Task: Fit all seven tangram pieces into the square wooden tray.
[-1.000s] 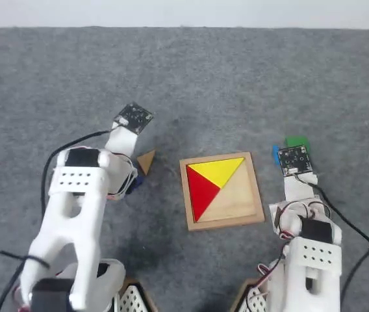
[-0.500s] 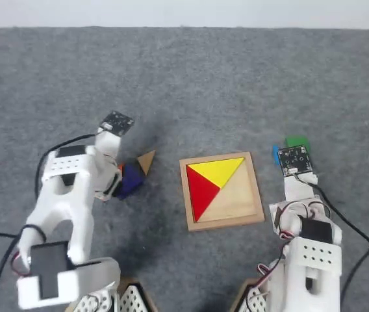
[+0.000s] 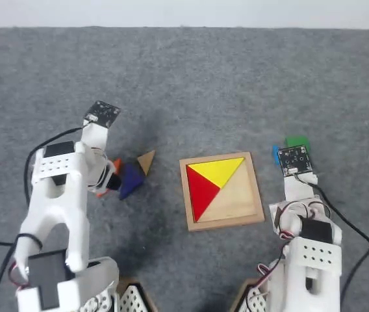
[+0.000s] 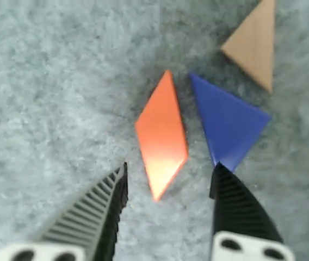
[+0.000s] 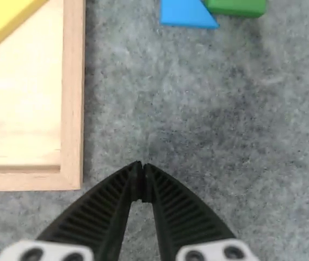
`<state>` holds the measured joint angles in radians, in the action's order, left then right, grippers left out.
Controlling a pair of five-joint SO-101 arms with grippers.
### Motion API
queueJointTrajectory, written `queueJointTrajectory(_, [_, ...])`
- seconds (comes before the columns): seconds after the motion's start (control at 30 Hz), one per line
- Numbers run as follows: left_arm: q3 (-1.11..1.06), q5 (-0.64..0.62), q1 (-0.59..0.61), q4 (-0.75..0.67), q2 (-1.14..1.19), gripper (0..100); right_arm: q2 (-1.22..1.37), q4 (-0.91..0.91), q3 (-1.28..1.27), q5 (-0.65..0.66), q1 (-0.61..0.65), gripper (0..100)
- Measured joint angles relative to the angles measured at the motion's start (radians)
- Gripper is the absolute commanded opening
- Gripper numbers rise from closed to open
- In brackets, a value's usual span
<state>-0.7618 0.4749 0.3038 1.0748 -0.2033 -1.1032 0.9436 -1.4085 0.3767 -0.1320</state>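
Tray (image 3: 240,195) on grey carpet (image 3: 236,84), white wall (image 3: 184,13) behind.

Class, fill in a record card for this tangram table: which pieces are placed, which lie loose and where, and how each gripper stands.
Placed: yellow triangle and red triangle in the tray; the rest of its floor is bare
Loose near left arm: orange parallelogram, dark blue triangle, plain wood triangle
Loose near right arm: light blue piece, green piece, side by side
left gripper: open, fingertips either side of the orange parallelogram's end
right gripper: shut, empty, over the grey mat by the tray's corner
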Motion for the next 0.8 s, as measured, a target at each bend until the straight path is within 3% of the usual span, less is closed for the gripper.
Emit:
queueJointTrajectory(0.33, [0.072, -0.103, 0.002, -0.078, 0.229, 24, 0.0, 0.0, 0.0, 0.0, 0.0, 1.2])
queueJointTrajectory(0.53, [0.17, -0.104, -0.006, -0.012, 0.334, 10, 0.0, 0.0, 0.0, 0.0, 0.0, 1.2])
queueJointTrajectory(0.8, [0.193, -0.074, -0.009, 0.026, 0.338, 3, 0.0, 0.0, 0.0, 0.0, 0.0, 1.2])
